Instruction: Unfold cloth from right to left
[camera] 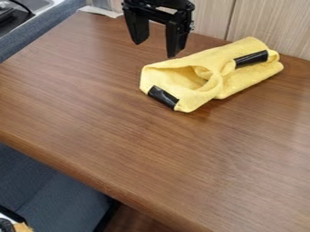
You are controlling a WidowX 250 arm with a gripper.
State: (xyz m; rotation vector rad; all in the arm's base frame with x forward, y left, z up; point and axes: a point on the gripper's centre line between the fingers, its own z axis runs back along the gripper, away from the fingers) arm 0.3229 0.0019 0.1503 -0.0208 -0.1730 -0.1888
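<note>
The yellow cloth (242,82) lies bunched and folded over itself on the brown wooden table (121,118), toward the back right. It has a hollow fold near its left part. One black strip (163,97) is at its lower left corner, and another black strip (251,59) is near its right end. My gripper (157,49) hangs at the top of the view, above and to the left of the cloth. Its two fingers are spread apart with nothing between them, and it does not touch the cloth.
A light wood-grain panel (212,18) rises behind the table's back edge. Blue-grey upholstery (48,190) is below the front edge at the lower left. Dark items on a light surface sit at the top left corner, beyond a blue-grey rim.
</note>
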